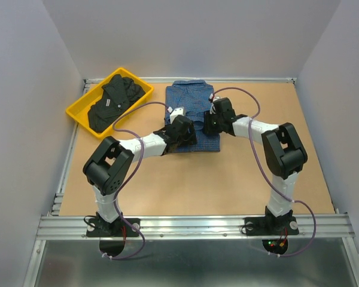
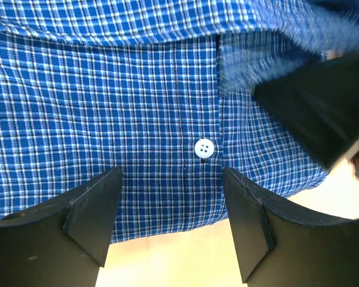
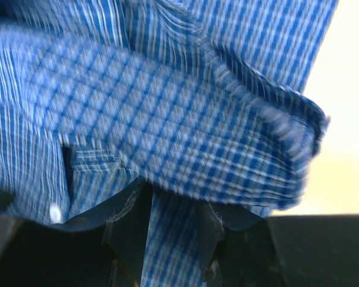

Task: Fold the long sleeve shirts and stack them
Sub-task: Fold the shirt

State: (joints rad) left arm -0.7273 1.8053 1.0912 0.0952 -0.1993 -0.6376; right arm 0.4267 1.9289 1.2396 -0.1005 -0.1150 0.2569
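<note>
The blue checked long sleeve shirt [image 1: 190,104] lies folded on the table's far middle. The black long sleeve shirt [image 1: 115,101] sits crumpled in a yellow tray. My left gripper [image 1: 185,134] hovers over the blue shirt's near hem [image 2: 167,221]. It is open, with a white button [image 2: 204,148] just beyond its fingers [image 2: 93,215] and nothing clamped between them. My right gripper [image 1: 208,122] is at the shirt's right side, partly open at a raised fold of the blue shirt [image 3: 167,137]. Cloth runs between its fingertips [image 3: 131,233]. The right gripper's black body [image 2: 323,113] shows in the left wrist view.
The yellow tray [image 1: 76,113] stands at the far left corner, by the table's metal edge rail [image 1: 69,161]. Bare tan tabletop [image 1: 227,185] lies between the shirt and the arm bases. Grey walls enclose the left, back and right sides.
</note>
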